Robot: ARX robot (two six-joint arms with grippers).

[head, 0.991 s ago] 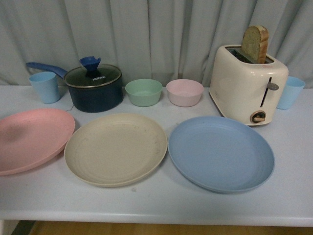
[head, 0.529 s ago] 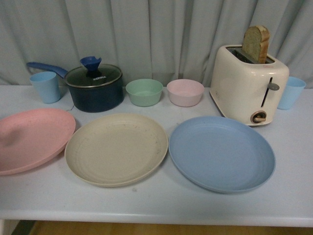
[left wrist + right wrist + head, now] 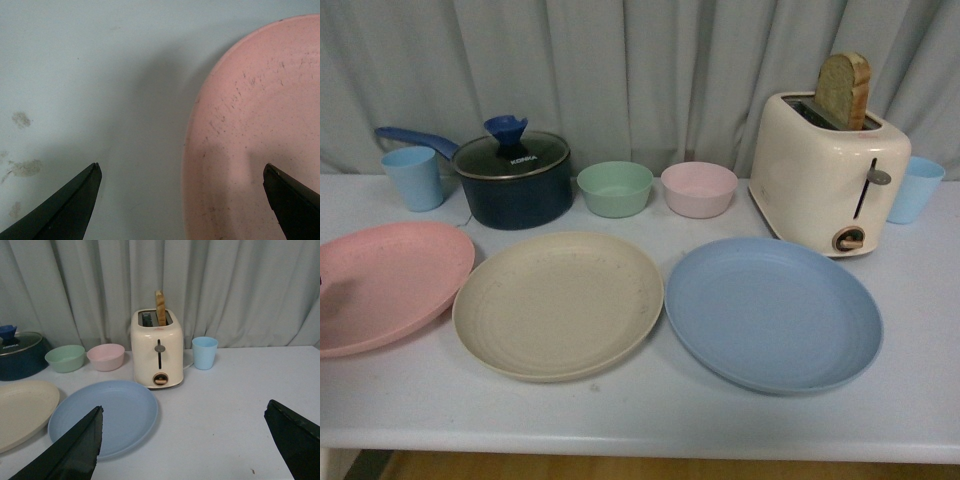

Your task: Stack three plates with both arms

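Across the front of the pale grey table [image 3: 640, 425], three large round matte plates lie flat in a single row, none on top of another. Seen from the front, the beige plate [image 3: 558, 303] is in the middle, the pink plate [image 3: 390, 285] lies at its nine o'clock, partly cut off by the frame edge, and the blue plate [image 3: 772, 310] lies at its three o'clock. Neighbouring rims sit very close, though it cannot be told whether they touch.

By this showing the stacking has not begun: no plate is lifted, tilted or gripped, and all three placements are left to do.

The left gripper [image 3: 181, 166] is spread wide and grasps nothing. Its wrist view shows it low over the rim of the pink plate [image 3: 250, 130], one finger above the bare table [image 3: 75, 65] and the other above the plate's face. That straddle suggests a first pick-up of the pink plate is being lined up.

The right gripper [image 3: 185, 405] is likewise released and empty, held well above the table with the blue plate [image 3: 102, 415] ahead of it and to its left. The cream toaster [image 3: 825, 175], at about one o'clock from the blue plate, stands near that plate's far rim, which could crowd a lift.
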